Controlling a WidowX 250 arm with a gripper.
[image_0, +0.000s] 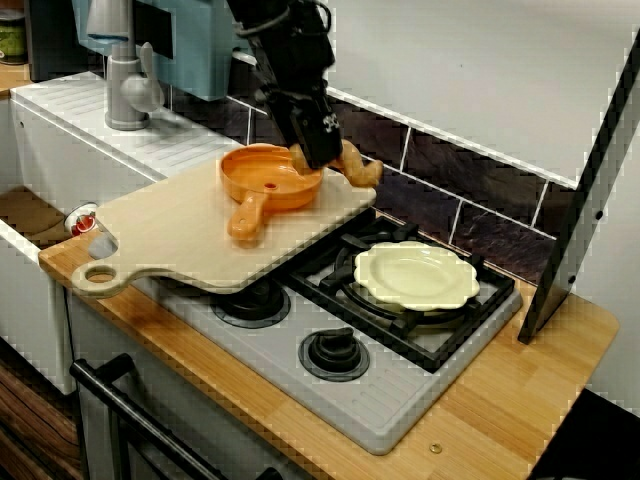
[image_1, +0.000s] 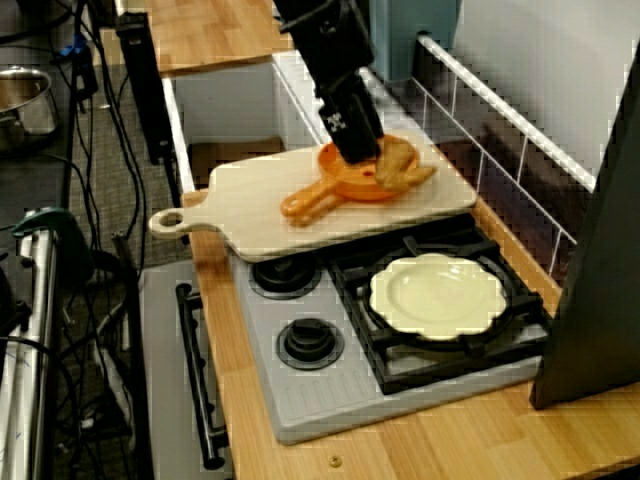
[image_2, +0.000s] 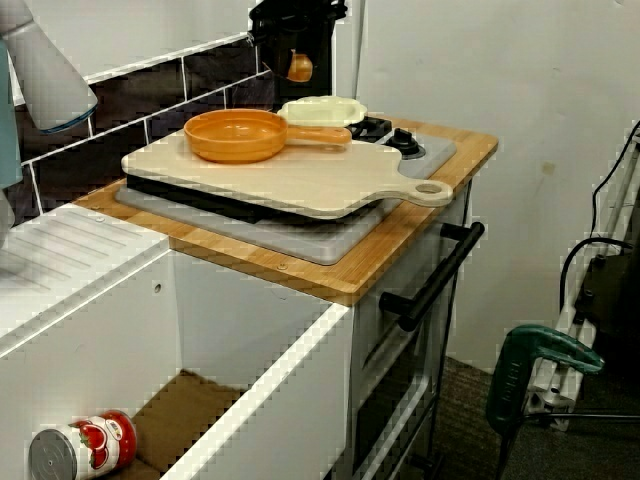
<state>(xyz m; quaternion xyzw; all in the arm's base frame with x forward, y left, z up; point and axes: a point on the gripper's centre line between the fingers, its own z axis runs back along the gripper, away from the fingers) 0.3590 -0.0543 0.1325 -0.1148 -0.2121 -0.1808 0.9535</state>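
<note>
The gripper (image_0: 325, 160), jaws clamped on a brown piece (image_0: 358, 170), hangs at the far right rim of the pan (image_0: 268, 180); its handle points near.

An orange pan (image_2: 240, 135) sits on a pale cutting board (image_2: 300, 185), its handle pointing right, with a cream scalloped plate (image_2: 322, 110) just behind. Above them the black claw (image_2: 296, 72) pinches a small orange-brown lump (image_2: 299, 67) (shape unclear). A tomato can (image_2: 80, 450) lies in the sink (image_2: 260, 330).
</note>
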